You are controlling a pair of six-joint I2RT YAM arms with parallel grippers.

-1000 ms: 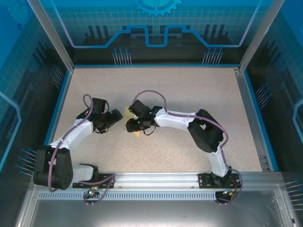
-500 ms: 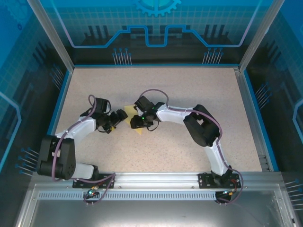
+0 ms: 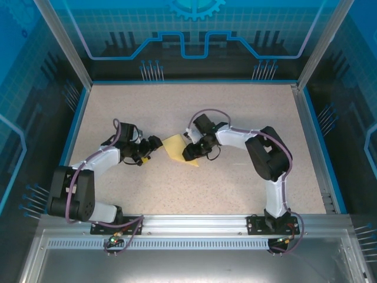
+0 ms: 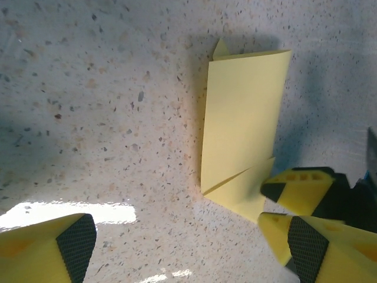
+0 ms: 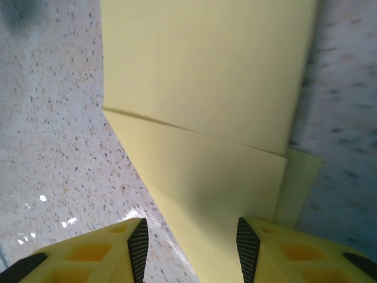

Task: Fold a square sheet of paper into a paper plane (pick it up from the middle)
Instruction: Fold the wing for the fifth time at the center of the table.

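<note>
Left arm stretching low toward the table's middle, left gripper pointing right with jaws standing wide apart, right arm folding at the elbow and reaching left, right gripper tipping downward, fingers standing partly apart, the two grippers facing each other, near but apart.

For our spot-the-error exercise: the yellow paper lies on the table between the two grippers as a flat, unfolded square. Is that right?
No. The paper is not an unfolded square: it is folded into a narrow, layered strip, as the left wrist view shows. It does lie on the table between the left gripper and the right gripper.
</note>
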